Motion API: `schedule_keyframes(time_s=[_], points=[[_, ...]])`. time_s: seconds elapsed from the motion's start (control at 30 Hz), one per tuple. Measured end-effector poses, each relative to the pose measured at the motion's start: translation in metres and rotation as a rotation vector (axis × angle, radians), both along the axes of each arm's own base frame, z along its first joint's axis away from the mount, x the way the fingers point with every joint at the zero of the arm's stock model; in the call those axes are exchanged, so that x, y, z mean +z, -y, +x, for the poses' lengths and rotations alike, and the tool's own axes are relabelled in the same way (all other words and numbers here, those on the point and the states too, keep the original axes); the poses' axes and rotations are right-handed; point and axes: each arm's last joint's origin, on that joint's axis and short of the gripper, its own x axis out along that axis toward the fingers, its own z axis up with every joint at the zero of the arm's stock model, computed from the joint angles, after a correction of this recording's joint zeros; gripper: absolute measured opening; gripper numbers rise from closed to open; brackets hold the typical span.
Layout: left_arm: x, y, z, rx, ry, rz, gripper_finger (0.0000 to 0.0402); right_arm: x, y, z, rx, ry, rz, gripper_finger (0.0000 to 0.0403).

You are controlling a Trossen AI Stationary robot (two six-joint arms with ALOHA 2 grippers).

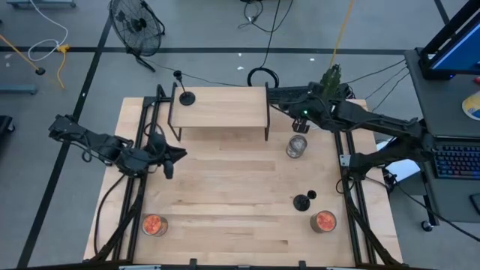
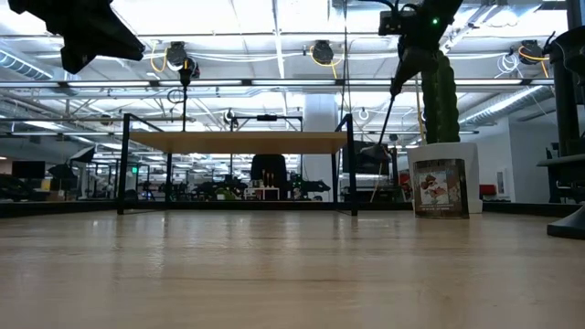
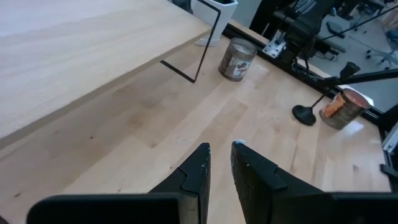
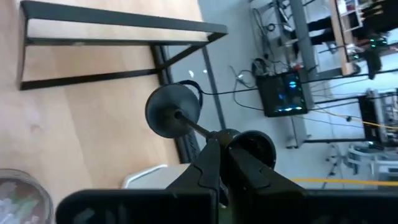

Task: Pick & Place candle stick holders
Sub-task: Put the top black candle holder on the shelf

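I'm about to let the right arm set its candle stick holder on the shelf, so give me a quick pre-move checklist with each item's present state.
1. Right gripper shut on the held candle stick holder: ok.
2. Held holder lifted off the table, near the shelf's right end: ok.
3. Free room on the shelf; one placed holder stands at its left end: ok.
4. Left gripper away from the shelf's right end: ok.
5. Held holder upright: not ok, it hangs tilted.
6. Remaining holder on the table, untouched: ok.
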Motion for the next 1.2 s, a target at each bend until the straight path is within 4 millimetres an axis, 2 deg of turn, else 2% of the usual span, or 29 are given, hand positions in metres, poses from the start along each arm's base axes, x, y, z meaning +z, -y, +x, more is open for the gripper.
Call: schedule_keyframes(time_s=[0.17, 0.33, 0.63, 0.83, 1.2], points=[[0.002, 0.002, 0.006, 0.004, 0.028, -0.006, 0.0069, 0.006, -0.002, -0.001, -0.01, 0.04, -0.036, 0.0001], [0.0, 0.004, 0.01, 0.002, 0.015, 0.002, 0.0069, 0.021, -0.003, 0.001, -0.051, 0.102, -0.187, 0.0001], [-0.006, 0.008, 0.019, 0.002, -0.019, 0.017, 0.0069, 0.051, -0.022, 0.01, 0.068, 0.288, -0.322, 0.0001], [-0.009, 0.011, 0.026, -0.001, -0.035, 0.03, 0.0069, 0.053, -0.041, 0.018, 0.231, 0.383, -0.246, 0.0001], [-0.016, 0.015, 0.034, -0.001, -0.08, 0.049, 0.0069, 0.049, -0.065, 0.025, 0.475, 0.557, 0.052, 0.0001]])
